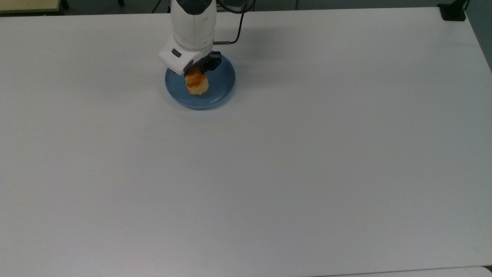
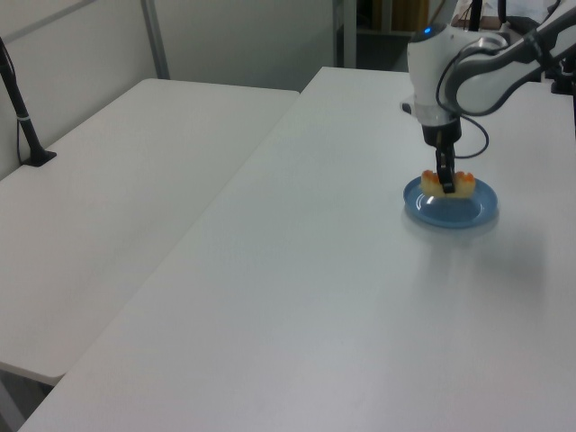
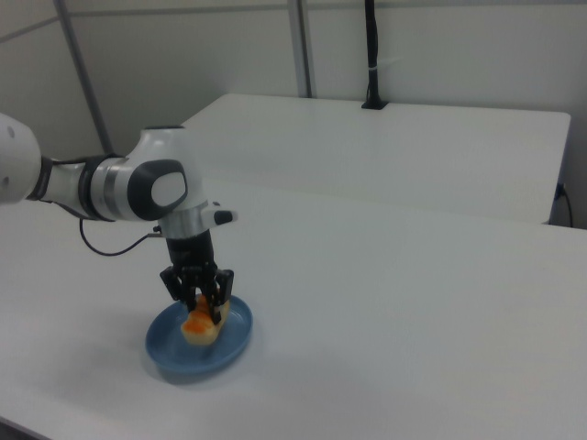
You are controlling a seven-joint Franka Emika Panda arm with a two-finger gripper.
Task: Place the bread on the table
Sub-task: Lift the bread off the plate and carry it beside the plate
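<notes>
round blue plate (image 1: 219, 90), second white table (image 2: 126, 171) beside, black post (image 3: 371, 55) clamped at its edge

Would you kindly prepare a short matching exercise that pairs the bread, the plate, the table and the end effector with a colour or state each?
Things:
1. bread
2. plate
3. table
4. end effector

Descriptions:
A. round and blue
B. plain white
C. shut on the loaf
D. pale tan with an orange top, held just above the plate

Pairs: 1-D, 2-A, 3-B, 4-C
</notes>
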